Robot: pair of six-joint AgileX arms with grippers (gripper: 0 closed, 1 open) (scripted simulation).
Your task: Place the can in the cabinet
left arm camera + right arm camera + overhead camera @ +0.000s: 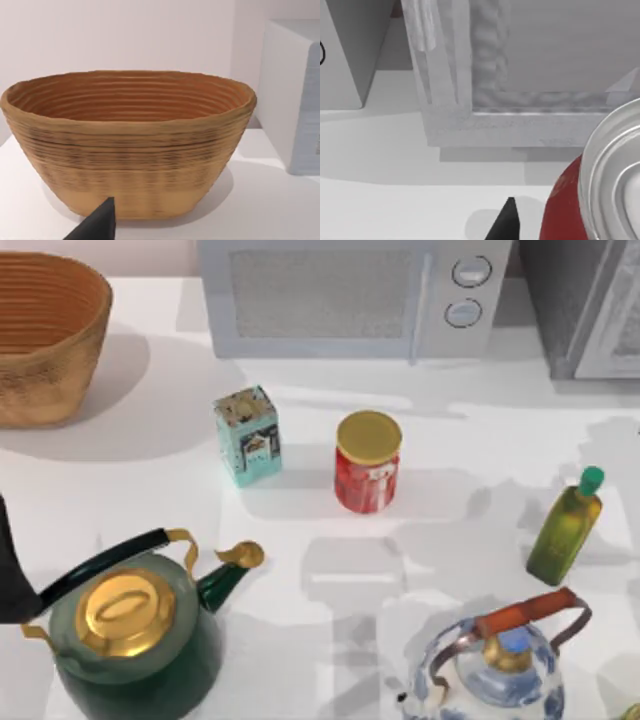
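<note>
The can (568, 212) is red with a silver top and lies close beside a dark part of my right gripper (507, 220) in the right wrist view; whether it is gripped I cannot tell. Behind it stands the grey cabinet (520, 127), with its paler door (437, 55) shut and facing the camera. In the top view the cabinet (572, 310) sits at the back right corner of the table. My left arm (8, 570) stays parked at the left edge, and my left gripper (97, 222) faces the basket.
A woven basket (45, 350) stands back left and a white microwave (350, 295) back centre. A teal box (247, 436) and a red jar with a gold lid (367, 462) stand mid-table. An oil bottle (566, 528) is at right. A green kettle (130, 635) and a blue-white kettle (500, 665) stand in front.
</note>
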